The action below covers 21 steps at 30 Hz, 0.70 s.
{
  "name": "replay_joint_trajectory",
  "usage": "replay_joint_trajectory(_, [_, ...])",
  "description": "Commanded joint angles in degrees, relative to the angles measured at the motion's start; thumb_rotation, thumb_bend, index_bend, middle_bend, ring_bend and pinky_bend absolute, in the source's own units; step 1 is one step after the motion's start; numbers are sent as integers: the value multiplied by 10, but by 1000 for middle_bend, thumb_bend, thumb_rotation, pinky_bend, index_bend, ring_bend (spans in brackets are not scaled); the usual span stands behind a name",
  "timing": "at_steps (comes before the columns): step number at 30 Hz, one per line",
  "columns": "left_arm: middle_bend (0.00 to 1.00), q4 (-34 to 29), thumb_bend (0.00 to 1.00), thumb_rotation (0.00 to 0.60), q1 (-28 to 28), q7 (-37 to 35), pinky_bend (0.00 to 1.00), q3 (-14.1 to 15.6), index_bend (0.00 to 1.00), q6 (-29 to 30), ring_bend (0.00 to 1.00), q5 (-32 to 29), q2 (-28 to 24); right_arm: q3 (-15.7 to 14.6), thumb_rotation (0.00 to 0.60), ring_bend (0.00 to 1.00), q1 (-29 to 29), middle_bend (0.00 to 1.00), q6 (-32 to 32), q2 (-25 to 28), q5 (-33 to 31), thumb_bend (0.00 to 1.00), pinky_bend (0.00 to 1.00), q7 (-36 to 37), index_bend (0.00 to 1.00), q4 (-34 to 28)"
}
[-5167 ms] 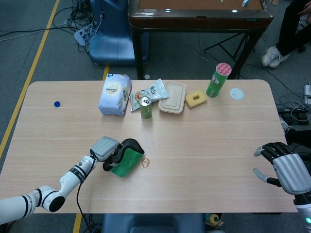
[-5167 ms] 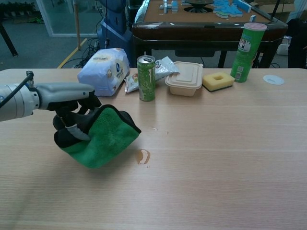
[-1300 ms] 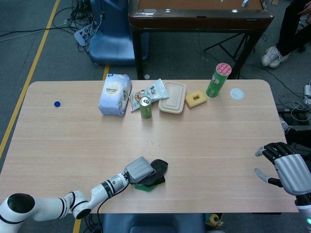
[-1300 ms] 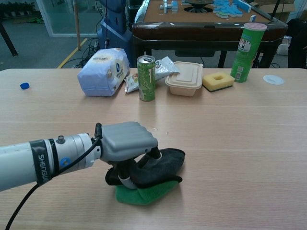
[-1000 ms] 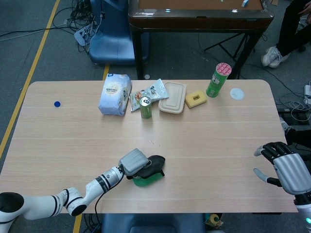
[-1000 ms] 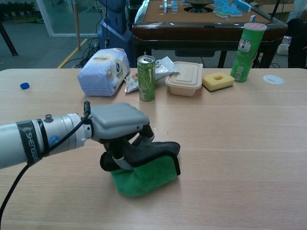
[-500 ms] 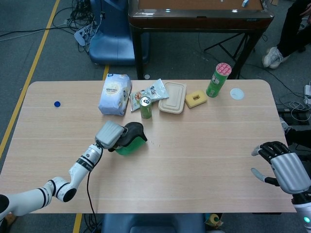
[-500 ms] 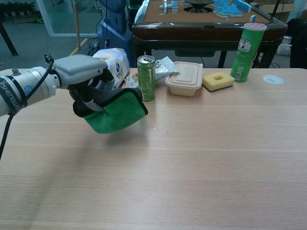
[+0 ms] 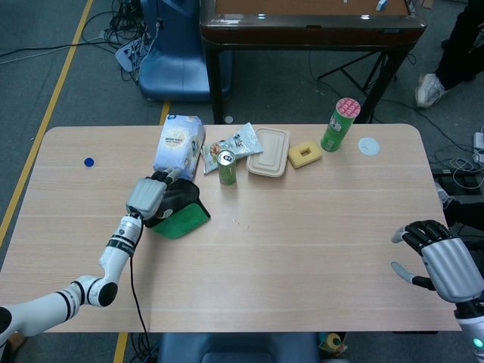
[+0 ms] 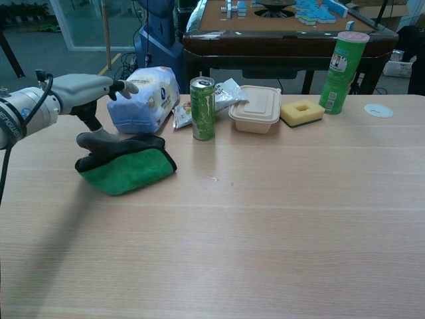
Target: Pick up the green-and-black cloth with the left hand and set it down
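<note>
Green-and-black cloth (image 10: 126, 167) now down on table (image 10: 279, 219), left hand (image 10: 83, 93) spread above (released), right hand (image 9: 439, 261) empty, fingers apart

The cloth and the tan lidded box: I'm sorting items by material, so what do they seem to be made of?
The cloth looks like soft microfibre or fleece: matte, fuzzy green face, black backing, folded into limp rounded creases. The tan lidded box looks like moulded pulp or matte plastic: dull beige, rigid, with stepped rounded edges; which one is unclear.
</note>
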State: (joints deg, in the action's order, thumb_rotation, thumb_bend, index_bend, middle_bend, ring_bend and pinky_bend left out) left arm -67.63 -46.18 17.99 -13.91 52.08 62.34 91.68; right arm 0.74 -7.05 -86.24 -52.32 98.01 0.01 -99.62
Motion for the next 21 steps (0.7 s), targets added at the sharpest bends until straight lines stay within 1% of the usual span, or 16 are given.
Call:
replay_joint_trajectory(1, [20, -46, 169, 600, 19, -12, 282, -9, 0, 22, 65, -9, -30, 1, 600, 280, -2, 390, 2, 0, -2, 296, 249, 1, 427, 1])
replay_joint_trajectory(5, [21, -81, 169, 600, 46, -18, 282, 1, 35, 51, 96, -2, -60, 2, 600, 280, -4, 390, 8, 0, -5, 296, 249, 5, 427, 4])
replay_joint_trajectory(10, [31, -128, 169, 600, 86, -14, 281, 18, 58, 98, 100, 4, -96, 3, 600, 280, -10, 390, 17, -2, -10, 296, 249, 9, 427, 8])
replay_joint_trajectory(16, [37, -173, 169, 600, 146, -16, 282, 46, 75, 175, 101, 34, -135, 5, 600, 280, -16, 390, 29, -4, -19, 296, 249, 12, 427, 13])
replay_joint_trajectory(21, [38, -225, 170, 600, 206, -23, 282, 70, 90, 250, 101, 61, -173, 5, 600, 281, -22, 389, 39, -8, -21, 296, 249, 18, 427, 21])
